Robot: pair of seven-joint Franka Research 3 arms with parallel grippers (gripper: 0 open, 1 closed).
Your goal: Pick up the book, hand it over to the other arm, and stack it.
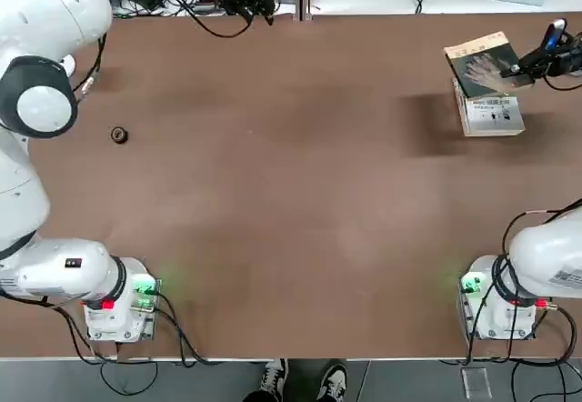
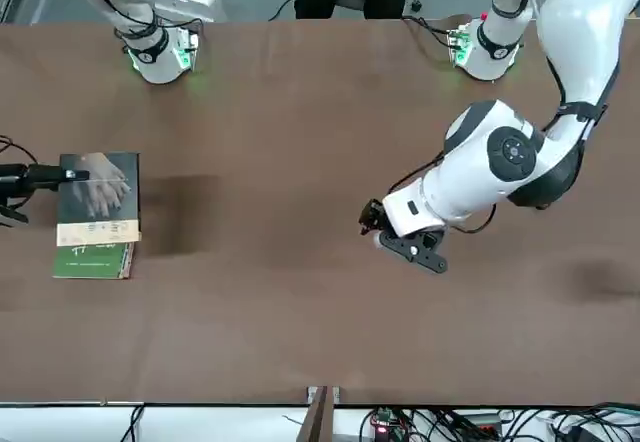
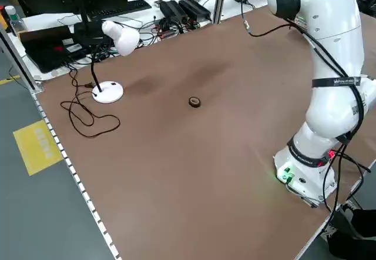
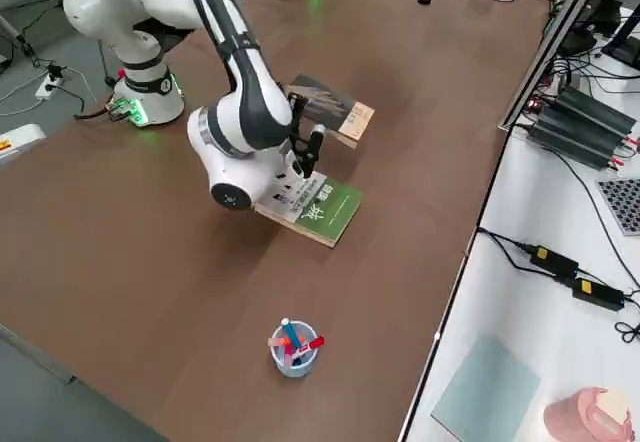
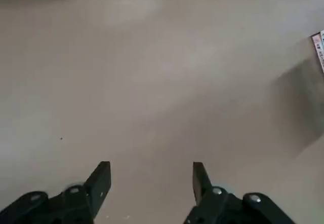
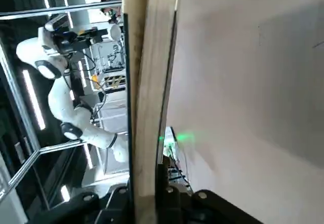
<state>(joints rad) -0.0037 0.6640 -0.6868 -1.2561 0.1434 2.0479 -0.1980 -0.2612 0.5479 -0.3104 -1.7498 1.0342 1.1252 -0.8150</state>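
White arms, apparently black hands

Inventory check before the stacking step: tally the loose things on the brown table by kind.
Books: 2, the dark grey book and the green-and-white book
Desk lamp: 1
Small dark ring: 1
Cup of pens: 1
Total: 5
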